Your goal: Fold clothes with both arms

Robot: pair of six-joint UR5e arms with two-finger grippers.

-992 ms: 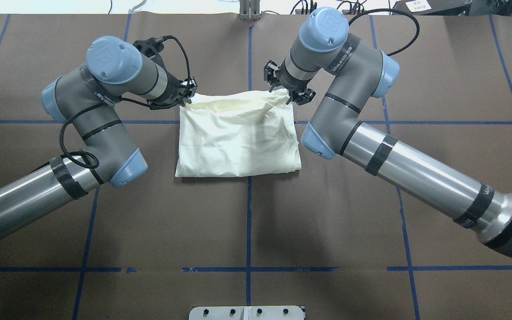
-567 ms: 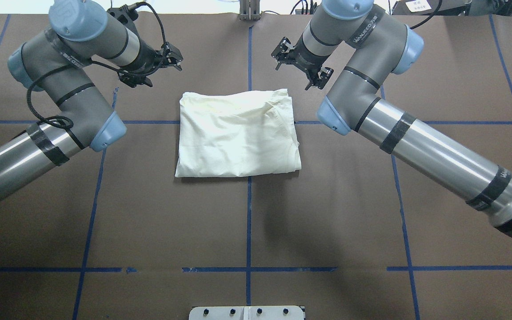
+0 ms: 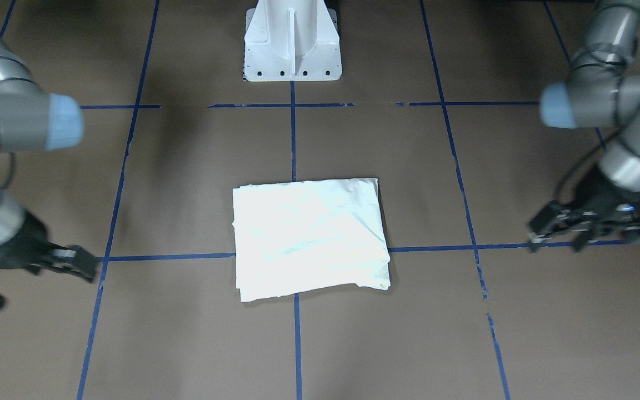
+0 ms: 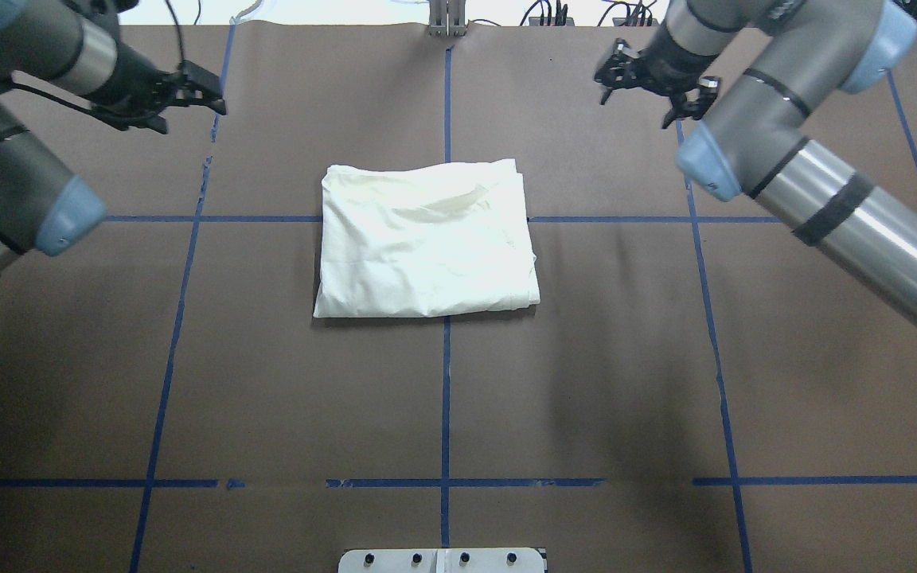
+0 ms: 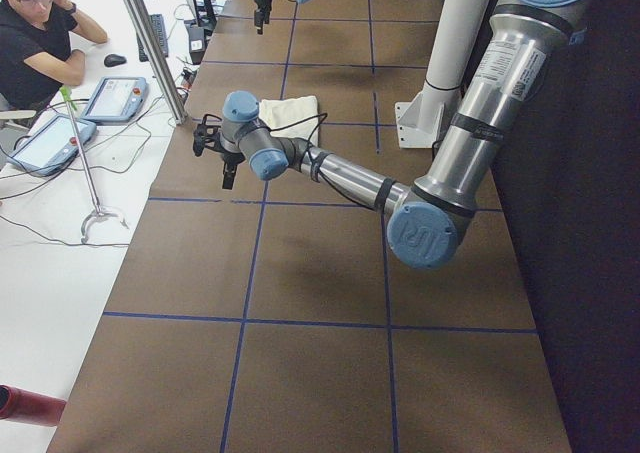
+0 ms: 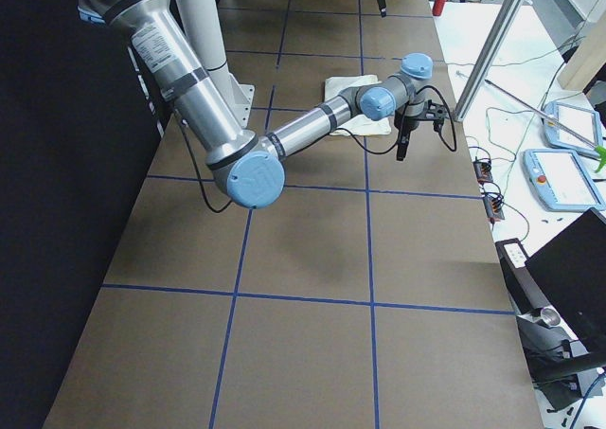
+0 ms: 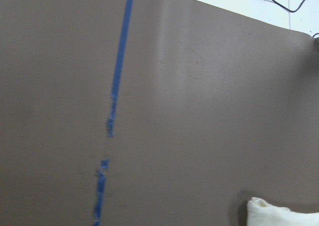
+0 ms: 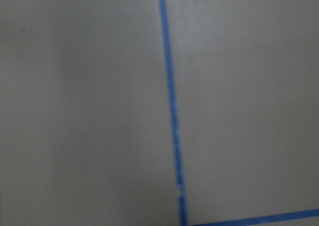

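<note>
Two hands hang empty above the table [image 4: 267, 382], jaws parted, well apart from the shirt [image 4: 427, 239]: the left hand [image 4: 190, 105] beyond its far left corner, the right hand [image 4: 643, 86] beyond its far right. The shirt lies folded into a rough rectangle, plain side up, mid-table across blue tape lines [image 4: 445, 382].
</note>
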